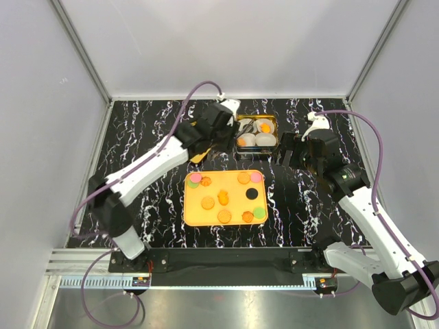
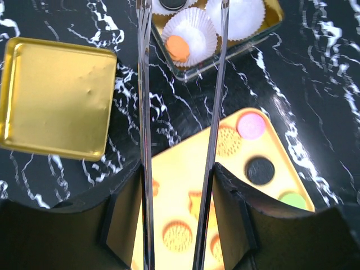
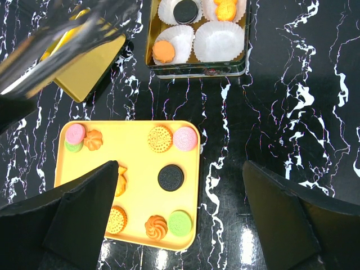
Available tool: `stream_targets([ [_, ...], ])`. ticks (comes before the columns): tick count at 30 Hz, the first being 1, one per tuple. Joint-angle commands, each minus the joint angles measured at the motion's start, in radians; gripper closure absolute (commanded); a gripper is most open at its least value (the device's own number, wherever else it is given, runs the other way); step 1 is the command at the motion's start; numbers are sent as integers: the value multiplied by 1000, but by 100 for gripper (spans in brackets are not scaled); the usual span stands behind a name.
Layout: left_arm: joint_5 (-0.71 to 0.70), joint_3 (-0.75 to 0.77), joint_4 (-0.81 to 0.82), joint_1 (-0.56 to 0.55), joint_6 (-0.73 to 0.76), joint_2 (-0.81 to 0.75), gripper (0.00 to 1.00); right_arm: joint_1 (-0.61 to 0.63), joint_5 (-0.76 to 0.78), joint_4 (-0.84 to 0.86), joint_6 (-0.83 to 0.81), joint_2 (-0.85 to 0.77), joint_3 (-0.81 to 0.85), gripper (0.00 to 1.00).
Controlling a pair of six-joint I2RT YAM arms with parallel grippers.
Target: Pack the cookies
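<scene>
Packing small round flat cookies (image 3: 160,138): most on yellow plastic tray (image 3: 135,169), few in gold metal tin (image 3: 197,68) at tray's 12 o'clock. Left gripper (image 2: 177,191) half-closed, clamping silver metal tongs (image 2: 145,112); right gripper (image 3: 180,169) wide, empty. Next, likely: lower tongs to tray, pinch cookie.

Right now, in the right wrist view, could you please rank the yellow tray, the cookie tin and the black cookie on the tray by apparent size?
1. Yellow tray, largest.
2. Cookie tin, partly cut off by the frame.
3. Black cookie, clearly smallest.
</scene>
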Motion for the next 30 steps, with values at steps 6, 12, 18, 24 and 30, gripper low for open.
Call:
stream_targets([
  [6,-3,-254,-62,-89,-34,-258,46,3,3,38,-9,-15,-3,0],
  [12,4,-398,-53,-174,-95,-344,46,3,0,41,-8,-8,-2,0],
  [18,17,-499,-7,-226,-144,-347,46,3,0,40,-6,-6,-5,0],
  [24,0,-483,13,-249,-146,-292,46,4,4,37,-8,-6,-2,0],
  [30,-29,-454,16,-251,-131,-221,46,1,6,34,-9,-6,-2,0],
])
